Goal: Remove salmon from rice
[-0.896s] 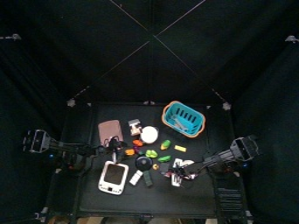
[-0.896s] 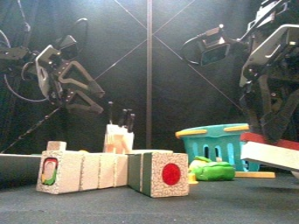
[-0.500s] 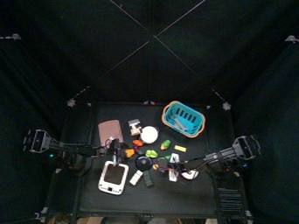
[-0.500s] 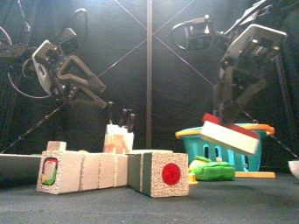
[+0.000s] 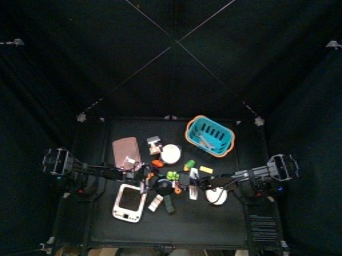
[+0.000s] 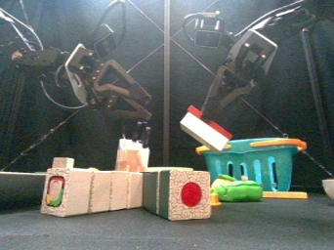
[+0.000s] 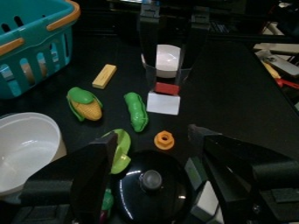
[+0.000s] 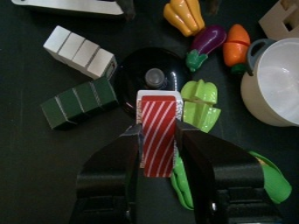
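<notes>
The salmon-on-rice piece (image 8: 156,129), red-and-white striped on top of a white rice block, is held between my right gripper's jaws (image 8: 156,140). In the front view the piece (image 6: 205,127) hangs tilted in the air above the table's middle, under my right gripper (image 6: 220,105). In the left wrist view the piece (image 7: 167,68) shows ahead, held by the other arm. My left gripper (image 7: 158,144) is open and empty, a short way from the piece; it hangs at the left in the front view (image 6: 121,98). Salmon and rice are still together.
A teal basket (image 5: 209,133) stands at the back right. A white bowl (image 8: 275,83), a black pot lid (image 7: 146,179), corn (image 7: 84,105), a pea pod (image 7: 136,112), an eggplant (image 8: 205,41) and sushi rolls (image 6: 181,192) lie around below.
My right gripper has carried the salmon-rice piece left and upward, from near the table's right side to mid-air at the middle. My left gripper has moved right toward it.
</notes>
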Available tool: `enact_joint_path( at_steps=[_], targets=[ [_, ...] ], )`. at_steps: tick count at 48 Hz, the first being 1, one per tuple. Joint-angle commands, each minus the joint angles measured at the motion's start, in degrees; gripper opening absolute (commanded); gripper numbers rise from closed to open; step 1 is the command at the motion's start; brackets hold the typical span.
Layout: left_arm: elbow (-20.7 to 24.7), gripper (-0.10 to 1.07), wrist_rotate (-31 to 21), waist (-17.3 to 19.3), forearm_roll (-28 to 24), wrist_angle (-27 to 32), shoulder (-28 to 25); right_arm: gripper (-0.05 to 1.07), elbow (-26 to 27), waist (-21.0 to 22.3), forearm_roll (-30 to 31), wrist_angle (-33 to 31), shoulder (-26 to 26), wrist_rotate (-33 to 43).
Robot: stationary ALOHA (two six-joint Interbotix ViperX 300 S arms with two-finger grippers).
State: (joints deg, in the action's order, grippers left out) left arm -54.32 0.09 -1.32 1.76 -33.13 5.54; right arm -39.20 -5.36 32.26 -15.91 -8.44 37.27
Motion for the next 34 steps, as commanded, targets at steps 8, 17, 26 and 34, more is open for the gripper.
enact_joint_path(
  at_steps=[8, 17, 26, 34],
  targets=[
    [6.4, 0.98, 0.1, 0.2, -0.7, -0.4, -5.4, 0.56, 1.4, 0.5, 1.8, 2.0, 0.1, 0.0],
    [9.1, 0.98, -0.1, -0.2, -2.0, -0.1, -8.7, 0.56, 1.4, 0.6, 1.8, 2.1, 0.4, 0.0],
    [10.1, 0.98, -0.2, -0.5, -2.4, 0.2, -9.9, 0.56, 1.5, 1.1, 1.8, 2.1, 0.5, -0.1],
    [10.9, 0.98, -0.2, -0.8, -2.4, 0.2, -11.3, 0.56, 1.6, 1.2, 1.8, 2.1, 0.5, -0.1]
  ],
)
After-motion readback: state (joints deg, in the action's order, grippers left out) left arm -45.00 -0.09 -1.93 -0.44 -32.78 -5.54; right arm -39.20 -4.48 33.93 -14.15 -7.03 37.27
